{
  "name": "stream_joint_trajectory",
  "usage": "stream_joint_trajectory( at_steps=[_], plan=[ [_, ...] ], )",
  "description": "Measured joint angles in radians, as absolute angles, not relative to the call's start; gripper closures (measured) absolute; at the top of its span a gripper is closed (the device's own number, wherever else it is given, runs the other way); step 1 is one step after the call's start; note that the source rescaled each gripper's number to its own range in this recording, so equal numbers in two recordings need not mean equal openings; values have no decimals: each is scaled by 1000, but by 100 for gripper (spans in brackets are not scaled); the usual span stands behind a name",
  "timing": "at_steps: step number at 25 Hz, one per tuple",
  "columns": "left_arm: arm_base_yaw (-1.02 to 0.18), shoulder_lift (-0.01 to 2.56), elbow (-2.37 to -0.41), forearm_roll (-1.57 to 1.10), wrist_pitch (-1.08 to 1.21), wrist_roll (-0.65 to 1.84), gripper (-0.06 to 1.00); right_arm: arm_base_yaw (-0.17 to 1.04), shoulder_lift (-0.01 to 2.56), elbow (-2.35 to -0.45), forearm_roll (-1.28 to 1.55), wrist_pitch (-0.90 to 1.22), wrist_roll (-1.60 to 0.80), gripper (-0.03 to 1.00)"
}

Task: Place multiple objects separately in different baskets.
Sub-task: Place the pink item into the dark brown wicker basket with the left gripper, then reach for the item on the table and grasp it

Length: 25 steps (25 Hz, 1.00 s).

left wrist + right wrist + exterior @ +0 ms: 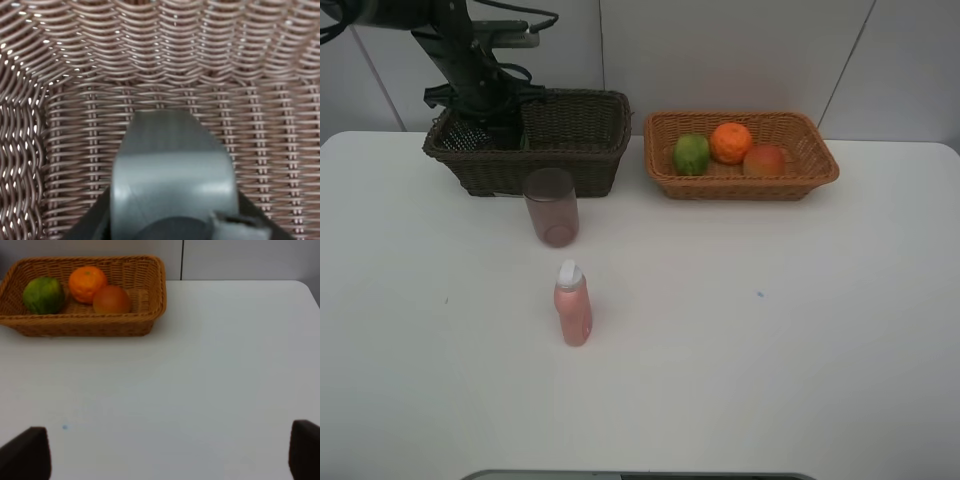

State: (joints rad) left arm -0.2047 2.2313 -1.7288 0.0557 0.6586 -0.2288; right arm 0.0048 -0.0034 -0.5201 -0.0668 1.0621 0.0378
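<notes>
My left gripper (505, 135) reaches down into the dark brown basket (575, 95). In the left wrist view its jaws sit against both sides of the black pump bottle (172, 170), just over the basket's woven floor (150, 60). The light tan basket (740, 190) holds the green fruit (691, 154), the orange (731, 142) and the red-yellow fruit (764, 160). A translucent pink cup (552, 207) stands in front of the dark basket. Closer to the front, the pink white-capped bottle (572, 305) stands upright. My right gripper (165, 452) is open over bare table, out of the high view.
White table (770, 330) with a wall right behind both baskets. The right wrist view shows the tan basket (100, 325) with its fruit far ahead, and a small blue speck (64, 427) on the tabletop.
</notes>
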Motion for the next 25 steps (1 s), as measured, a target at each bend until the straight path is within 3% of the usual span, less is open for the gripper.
stream_joint_trajectory(
  at_steps=[4,6,17,25],
  plan=[
    [-196,2228,-1731,28,653,-193,3,5,-3,-520,-67,1062,38,-3],
    [-189,2224,-1731,24,653,-187,-3,5,-3,-520,-67,1062,38,-3],
    [-188,2102,-1746,22,667,-171,-5,5,-3,-520,-67,1062,38,-3],
    [-231,2000,-1747,-8,805,-106,-5,5,-3,-520,-67,1062,38,-3]
  ],
)
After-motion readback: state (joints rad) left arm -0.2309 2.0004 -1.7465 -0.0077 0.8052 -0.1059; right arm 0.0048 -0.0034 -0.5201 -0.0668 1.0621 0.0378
